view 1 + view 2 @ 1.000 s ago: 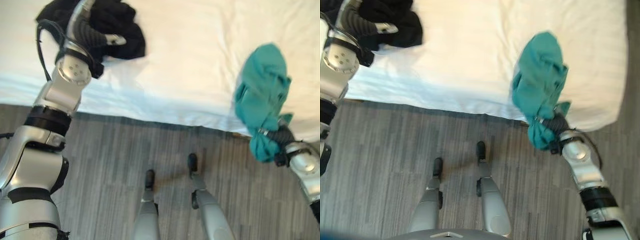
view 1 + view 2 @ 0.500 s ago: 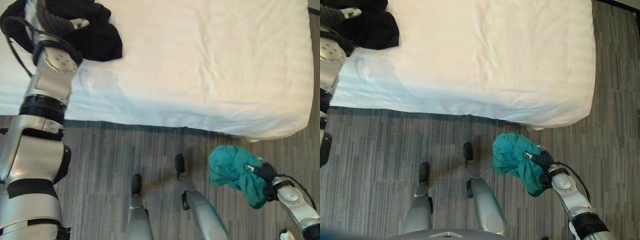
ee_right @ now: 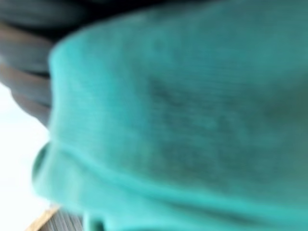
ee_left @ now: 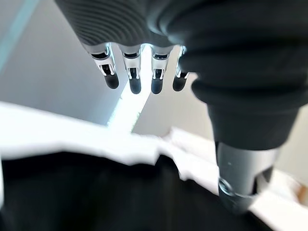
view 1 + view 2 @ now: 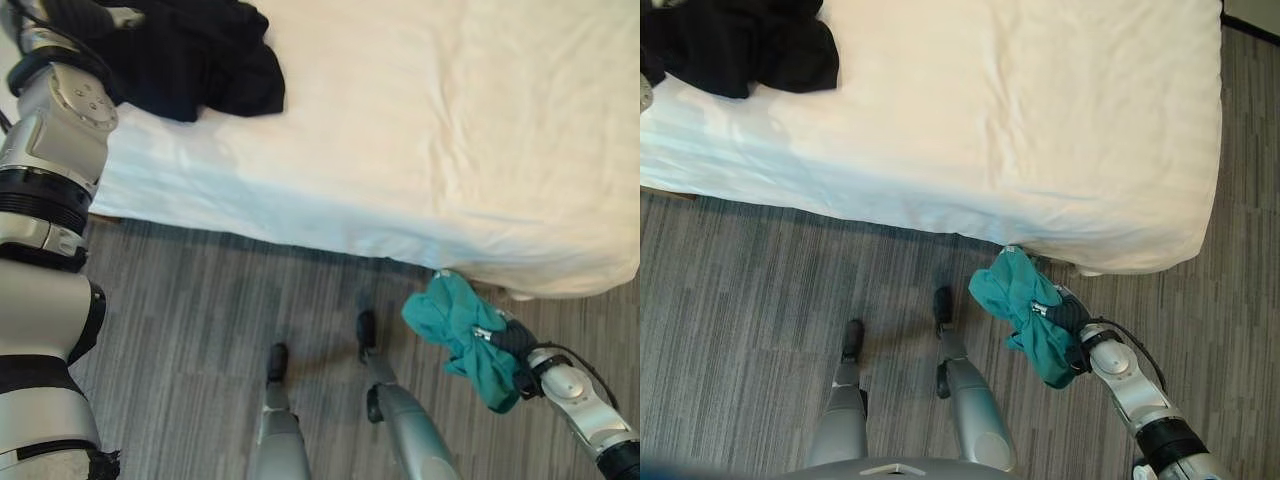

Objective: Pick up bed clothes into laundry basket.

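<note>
Bedroom, grey striped floor; a white bed fills the far half of the scene, its near edge running left to right.

Right hand is low at the near right, off the bed's near right corner and above the floor. It is clamped on a teal cloth, which hangs bunched to the left of the wrist and clear of the floor. In the right wrist view the teal cloth covers the lens, so the fingers themselves are hidden; the grasp is inferred from the bundle hanging off the hand.

Left hand is at the far left over the bed, fingers straight and apart, holding nothing. It hovers just above a black cloth that lies crumpled on the far left of the bed.

Step in hand, as judged: carry the teal cloth to the basket. No basket is visible, so its direction cannot be given.
- Keep the grip closed until the bundle is over the basket opening.
- Hold it high enough that the trailing end does not drag on the floor or catch a leg.
- Release only over the opening.

Count:
- teal cloth: 1, in the right hand
- black cloth: 1, on the bed
- bed: 1
</note>
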Controlling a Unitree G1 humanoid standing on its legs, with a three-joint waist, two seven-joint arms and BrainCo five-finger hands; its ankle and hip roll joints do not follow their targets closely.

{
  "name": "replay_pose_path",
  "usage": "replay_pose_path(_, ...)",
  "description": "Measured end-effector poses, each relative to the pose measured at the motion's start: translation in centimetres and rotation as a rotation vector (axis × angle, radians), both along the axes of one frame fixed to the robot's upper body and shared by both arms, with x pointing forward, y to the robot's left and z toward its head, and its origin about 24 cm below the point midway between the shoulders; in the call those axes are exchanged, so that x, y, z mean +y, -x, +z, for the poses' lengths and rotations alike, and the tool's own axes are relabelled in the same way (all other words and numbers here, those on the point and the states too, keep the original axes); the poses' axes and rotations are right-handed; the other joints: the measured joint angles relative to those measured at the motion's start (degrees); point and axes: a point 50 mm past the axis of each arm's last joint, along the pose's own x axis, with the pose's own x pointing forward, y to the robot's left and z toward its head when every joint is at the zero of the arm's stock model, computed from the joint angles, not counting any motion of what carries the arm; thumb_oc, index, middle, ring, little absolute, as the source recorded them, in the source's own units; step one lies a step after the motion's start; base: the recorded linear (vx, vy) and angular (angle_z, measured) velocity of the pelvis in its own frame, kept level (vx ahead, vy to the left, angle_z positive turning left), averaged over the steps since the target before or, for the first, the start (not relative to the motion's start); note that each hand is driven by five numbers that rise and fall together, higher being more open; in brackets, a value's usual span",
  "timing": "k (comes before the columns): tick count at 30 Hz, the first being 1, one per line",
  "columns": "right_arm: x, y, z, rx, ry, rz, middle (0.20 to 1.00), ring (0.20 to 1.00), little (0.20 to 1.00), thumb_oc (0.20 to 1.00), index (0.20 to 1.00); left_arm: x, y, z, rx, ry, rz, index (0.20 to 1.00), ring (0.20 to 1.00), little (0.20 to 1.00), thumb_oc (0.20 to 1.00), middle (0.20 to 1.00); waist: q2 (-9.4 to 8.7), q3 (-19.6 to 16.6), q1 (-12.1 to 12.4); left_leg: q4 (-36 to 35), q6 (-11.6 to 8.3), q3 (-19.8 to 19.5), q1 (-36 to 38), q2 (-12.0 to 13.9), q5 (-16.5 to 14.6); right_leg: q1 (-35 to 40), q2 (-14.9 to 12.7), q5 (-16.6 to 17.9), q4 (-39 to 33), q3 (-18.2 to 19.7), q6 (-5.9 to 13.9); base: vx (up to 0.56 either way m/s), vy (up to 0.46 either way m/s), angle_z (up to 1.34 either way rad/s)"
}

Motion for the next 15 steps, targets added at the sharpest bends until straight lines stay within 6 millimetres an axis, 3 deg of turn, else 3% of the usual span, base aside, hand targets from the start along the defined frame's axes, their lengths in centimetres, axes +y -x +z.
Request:
replay_pose_path(3,0.0,0.2,-0.3,0.012,0.000,-0.001,0.200,0.200,0.200,0.200,0.200,-1.5,-1.4,-2.4,0.086,0.047,-0.082,1.000,1.000,1.000,1.000,1.000,-0.16,0.4,-0.2,0.8,-0.02,-0.3,-2.3,0.0,0.0,-1.8,0.0,0.1,0.0,-0.2,-0.05,-0.02,-0.001,0.05)
replay_pose_path(4,0.2,0.0,-0.4,0.014,-0.007,-0.002,0.200,0.200,0.200,0.200,0.200,-2.6,-2.1,-3.4,0.131,0.057,-0.123,1.000,1.000,1.000,1.000,1.000,-0.49,1.5,-0.4,0.8,-0.18,-1.0,-3.2,0.1,0.1,-2.4,0.0,0.8,0.0,-0.8,-0.91,-0.02,0.011,0.07)
replay_pose_path(8,0.4,0.0,-0.7,0.015,-0.021,-0.009,0.200,0.200,0.200,0.200,0.200,-3.1,-1.9,-2.8,0.086,0.076,-0.184,1.000,1.000,1.000,1.000,1.000,-1.38,2.9,-0.7,0.8,-0.29,-1.2,-3.8,0.3,0.1,-2.9,0.3,1.0,0.0,-1.0,-1.12,-0.04,0.023,0.03)
replay_pose_path(10,0.4,0.1,-0.7,0.015,-0.021,-0.013,0.200,0.200,0.200,0.200,0.200,-3.1,-1.9,-2.2,0.099,0.040,-0.181,0.200,0.200,0.200,0.200,0.200,-1.39,2.9,-0.6,0.8,-0.28,-1.2,-4.0,0.1,0.1,-3.0,0.1,0.9,0.0,-1.0,-0.98,0.00,0.004,0.02)
replay_pose_path(15,0.4,0.7,-1.7,0.050,-0.034,-0.027,0.200,0.200,0.200,0.200,0.200,-3.9,-1.5,-1.5,0.142,-0.032,-0.219,0.200,0.200,0.200,0.200,0.200,-1.37,2.9,-0.1,0.9,-0.26,-1.1,-3.0,-0.1,0.1,-2.1,-0.1,0.5,0.0,-0.9,-0.50,0.00,0.012,-0.01)
